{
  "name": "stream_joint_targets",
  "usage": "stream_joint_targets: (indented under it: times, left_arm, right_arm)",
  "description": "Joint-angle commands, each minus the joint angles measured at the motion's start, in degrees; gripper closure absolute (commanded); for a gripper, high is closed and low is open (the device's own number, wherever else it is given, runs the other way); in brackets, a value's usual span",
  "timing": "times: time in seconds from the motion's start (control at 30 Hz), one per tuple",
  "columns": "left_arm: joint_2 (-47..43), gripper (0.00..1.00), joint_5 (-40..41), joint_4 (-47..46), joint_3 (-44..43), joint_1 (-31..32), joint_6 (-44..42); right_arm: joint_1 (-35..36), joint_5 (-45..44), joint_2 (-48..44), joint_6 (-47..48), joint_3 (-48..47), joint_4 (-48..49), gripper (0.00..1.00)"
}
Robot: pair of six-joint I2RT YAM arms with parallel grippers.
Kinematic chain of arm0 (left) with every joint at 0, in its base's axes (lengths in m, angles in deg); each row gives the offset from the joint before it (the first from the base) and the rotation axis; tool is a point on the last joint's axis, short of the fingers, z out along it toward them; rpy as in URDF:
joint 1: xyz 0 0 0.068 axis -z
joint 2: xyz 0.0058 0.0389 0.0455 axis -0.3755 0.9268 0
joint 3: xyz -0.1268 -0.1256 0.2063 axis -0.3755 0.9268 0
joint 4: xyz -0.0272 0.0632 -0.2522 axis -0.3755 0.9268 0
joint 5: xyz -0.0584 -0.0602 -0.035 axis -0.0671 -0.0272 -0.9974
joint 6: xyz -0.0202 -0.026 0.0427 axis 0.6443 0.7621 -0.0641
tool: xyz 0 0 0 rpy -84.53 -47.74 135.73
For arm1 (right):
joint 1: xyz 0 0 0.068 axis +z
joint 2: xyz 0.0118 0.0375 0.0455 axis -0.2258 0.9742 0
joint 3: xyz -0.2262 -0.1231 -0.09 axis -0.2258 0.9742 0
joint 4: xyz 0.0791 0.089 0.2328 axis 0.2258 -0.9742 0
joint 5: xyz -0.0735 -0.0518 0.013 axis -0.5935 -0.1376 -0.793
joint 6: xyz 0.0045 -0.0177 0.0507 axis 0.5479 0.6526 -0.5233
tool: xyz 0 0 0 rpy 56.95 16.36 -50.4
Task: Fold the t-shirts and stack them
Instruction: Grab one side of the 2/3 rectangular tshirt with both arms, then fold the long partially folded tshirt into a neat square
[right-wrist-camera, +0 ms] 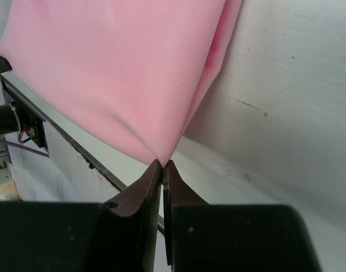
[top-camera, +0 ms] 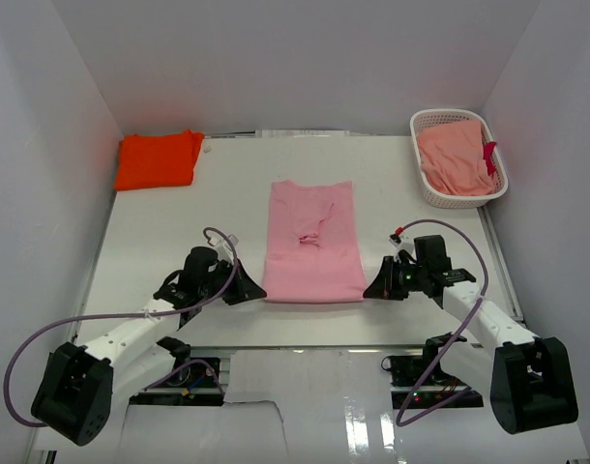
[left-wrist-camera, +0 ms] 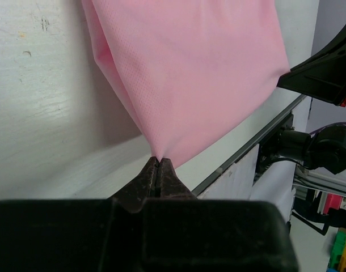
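A light pink t-shirt lies mid-table, folded into a long narrow strip running front to back. My left gripper is shut on its near left corner, and in the left wrist view the cloth fans out from the pinched tips. My right gripper is shut on the near right corner; from the right wrist the pink cloth rises from the tips the same way. A bright orange t-shirt lies folded at the back left corner.
A white lattice basket at the back right holds salmon-pink cloth with a red tag. White walls close in on three sides. The table's front edge runs on my side of both grippers.
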Motion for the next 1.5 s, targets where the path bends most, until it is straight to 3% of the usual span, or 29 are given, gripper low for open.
stream_joint_targets:
  times: [0.0, 0.33, 0.63, 1.1, 1.47]
  left_arm:
    - [-2.86, 1.0, 1.5, 5.66, -4.71, 0.15, 0.24]
    - [-4.88, 1.0, 3.16, 11.47, -13.23, 0.15, -0.64]
    - [-1.98, 1.0, 5.1, 12.88, -20.17, 0.15, -1.96]
    - [9.97, 1.0, 8.18, 8.31, -27.48, -1.87, -4.68]
    - [18.05, 1.0, 3.52, 7.08, -36.35, -8.11, -7.49]
  right_arm:
    - [0.14, -0.69, -2.27, 1.23, -4.46, -4.51, 0.92]
    - [0.23, -1.57, -4.99, 2.63, -13.5, -11.72, 0.92]
    - [0.23, -1.48, 0.1, 3.86, -21.42, -11.81, 0.92]
    - [0.23, -1.57, 12.49, 3.16, -31.35, -7.06, 0.92]
    - [0.32, -2.1, 18.82, 3.16, -36.89, -6.36, 0.92]
